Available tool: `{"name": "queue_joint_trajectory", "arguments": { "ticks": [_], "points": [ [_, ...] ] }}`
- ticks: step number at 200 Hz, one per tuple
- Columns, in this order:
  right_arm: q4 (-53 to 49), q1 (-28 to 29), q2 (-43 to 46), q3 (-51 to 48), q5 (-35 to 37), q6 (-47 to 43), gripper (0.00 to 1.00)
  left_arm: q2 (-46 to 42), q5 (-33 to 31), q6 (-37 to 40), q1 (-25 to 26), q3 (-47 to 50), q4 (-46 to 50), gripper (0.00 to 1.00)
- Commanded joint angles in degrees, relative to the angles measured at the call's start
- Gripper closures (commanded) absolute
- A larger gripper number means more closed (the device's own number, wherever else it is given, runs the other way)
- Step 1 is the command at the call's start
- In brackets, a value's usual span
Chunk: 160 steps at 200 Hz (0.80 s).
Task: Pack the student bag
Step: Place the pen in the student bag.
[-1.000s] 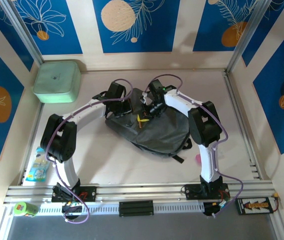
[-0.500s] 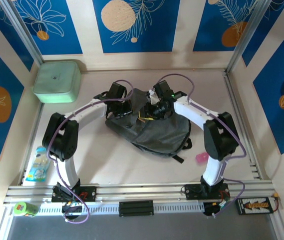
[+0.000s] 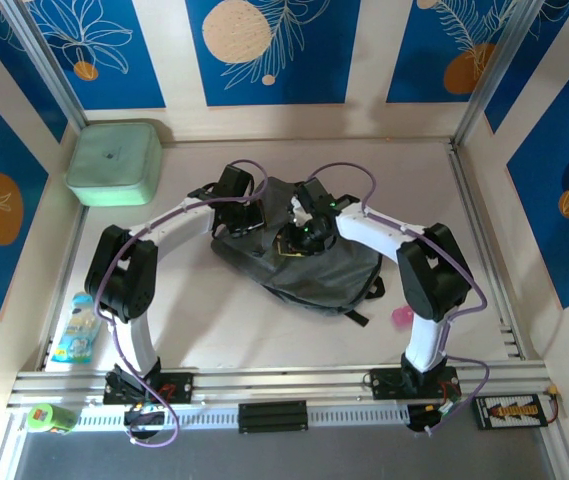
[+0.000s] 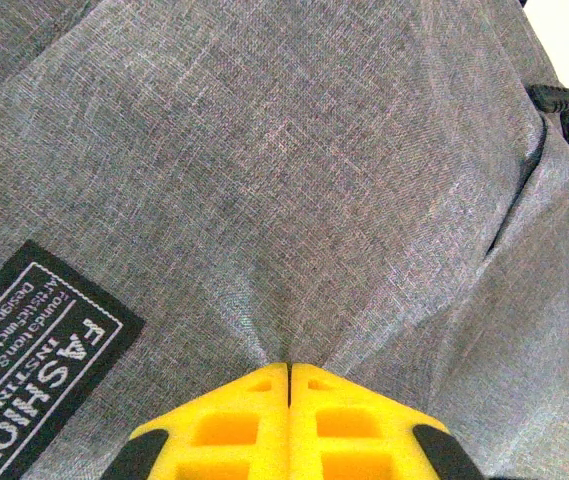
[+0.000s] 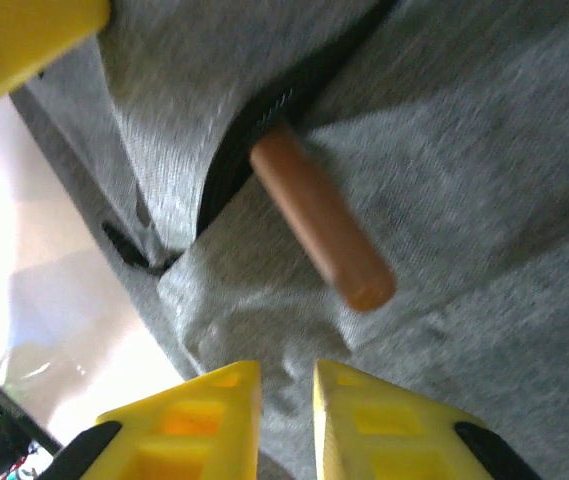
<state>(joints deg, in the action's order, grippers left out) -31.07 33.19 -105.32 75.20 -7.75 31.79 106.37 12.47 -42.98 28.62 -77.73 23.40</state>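
Student bag lies flat, right of and nearer than green box. Left gripper pinches bag fabric on box side. Right gripper, farther from box, has shifted over opening; fingers narrowly apart, empty. Brown stick half inside. Judgement: insertion unfinished, needs push.

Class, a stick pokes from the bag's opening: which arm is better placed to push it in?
Right. The right gripper, jaws slightly apart, sits behind the brown stick at the student bag's opening; the left gripper is shut on bag fabric.
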Motion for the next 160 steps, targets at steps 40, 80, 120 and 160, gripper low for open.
{"name": "queue_joint_trajectory", "arguments": {
  "ticks": [40, 80, 120, 160],
  "points": [
    [4.90, -4.50, -9.14, 10.73, 7.99, 2.66, 0.94, 0.66, 1.68, 1.01, -0.36, -2.57, 3.50, 0.99],
    [15.82, -6.27, -5.56, 5.44, 4.31, 2.67, 0.97, 0.24, 3.29, 1.67, -0.30, -3.41, 4.70, 0.96],
    [19.09, -6.72, 2.87, -3.44, 4.20, 4.01, 0.91, -0.10, 4.28, 1.96, -0.33, -3.92, 4.83, 0.93],
    [16.16, -6.30, 1.57, -6.85, 1.71, 7.93, 0.92, -0.11, 4.43, 2.18, -0.32, -4.18, 4.63, 0.94]
  ]
}}
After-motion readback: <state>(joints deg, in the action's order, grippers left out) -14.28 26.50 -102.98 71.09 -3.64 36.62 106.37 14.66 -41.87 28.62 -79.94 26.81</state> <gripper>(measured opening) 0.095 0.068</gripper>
